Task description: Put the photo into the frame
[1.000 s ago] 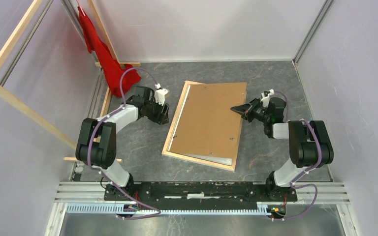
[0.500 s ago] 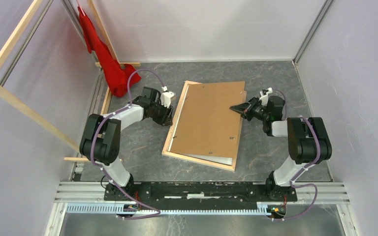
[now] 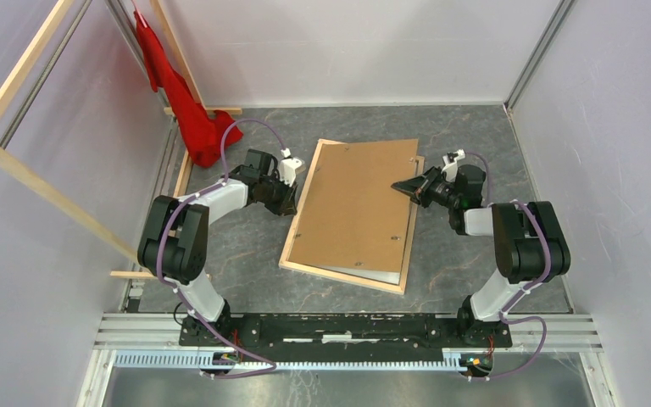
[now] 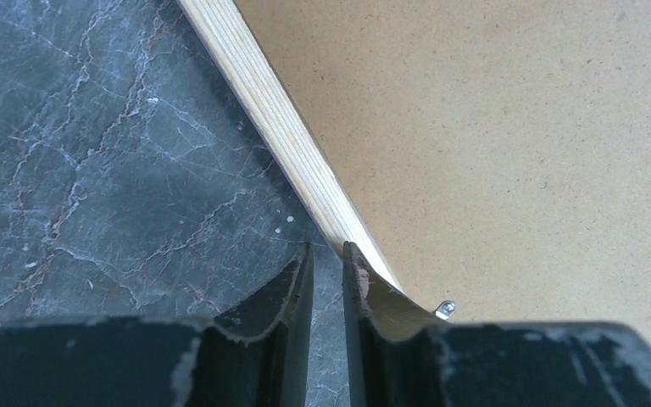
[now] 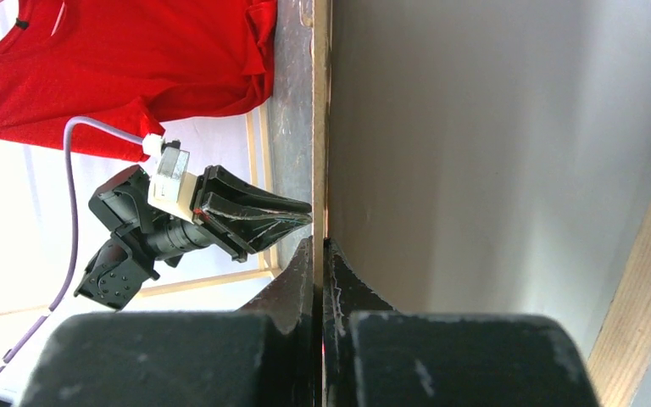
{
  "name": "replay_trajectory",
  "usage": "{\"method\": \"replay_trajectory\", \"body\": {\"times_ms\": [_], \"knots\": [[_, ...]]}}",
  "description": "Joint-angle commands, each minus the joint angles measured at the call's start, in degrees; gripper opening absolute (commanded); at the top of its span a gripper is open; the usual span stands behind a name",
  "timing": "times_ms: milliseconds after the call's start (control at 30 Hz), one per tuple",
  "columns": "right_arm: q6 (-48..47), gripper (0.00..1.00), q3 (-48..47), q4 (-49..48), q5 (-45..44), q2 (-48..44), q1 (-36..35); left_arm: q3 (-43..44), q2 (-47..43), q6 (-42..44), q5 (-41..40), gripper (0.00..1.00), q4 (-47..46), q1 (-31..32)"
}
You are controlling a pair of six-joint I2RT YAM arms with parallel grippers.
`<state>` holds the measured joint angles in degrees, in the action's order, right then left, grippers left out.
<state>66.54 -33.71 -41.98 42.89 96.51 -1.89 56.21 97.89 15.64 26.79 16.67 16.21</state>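
We take the photo (image 3: 373, 274) for the pale sheet lying in the frame (image 3: 339, 279) under the backing board (image 3: 352, 203), light, floppy, best nudged by its edges; the right gripper (image 3: 396, 186) pinches the board's edge, and the left gripper (image 4: 328, 263) has its fingers barely apart and empty.
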Motion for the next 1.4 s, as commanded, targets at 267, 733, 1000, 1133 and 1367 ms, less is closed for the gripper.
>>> {"method": "replay_trajectory", "body": {"times_ms": [267,733,1000,1133,1367], "knots": [[-4.52,0.00,3.25,-5.96,-3.88,0.56,-1.54,0.41,1.41,4.02,1.46,0.15,1.34,0.31],[-19.26,0.22,-3.01,12.66,-9.60,0.88,-4.96,-0.31,1.00,4.66,0.98,0.11,1.84,0.65],[-27.63,0.32,-11.42,28.94,-15.61,1.70,-8.78,-0.57,0.32,5.07,1.42,0.10,2.68,0.67],[-28.84,0.33,-14.65,31.91,-15.77,3.18,-10.77,-0.94,-1.13,5.73,1.52,0.10,3.97,0.64],[-31.36,0.47,-18.11,36.95,-18.40,5.22,-13.72,-2.36,-3.37,7.39,1.14,0.08,5.19,0.58]]}}
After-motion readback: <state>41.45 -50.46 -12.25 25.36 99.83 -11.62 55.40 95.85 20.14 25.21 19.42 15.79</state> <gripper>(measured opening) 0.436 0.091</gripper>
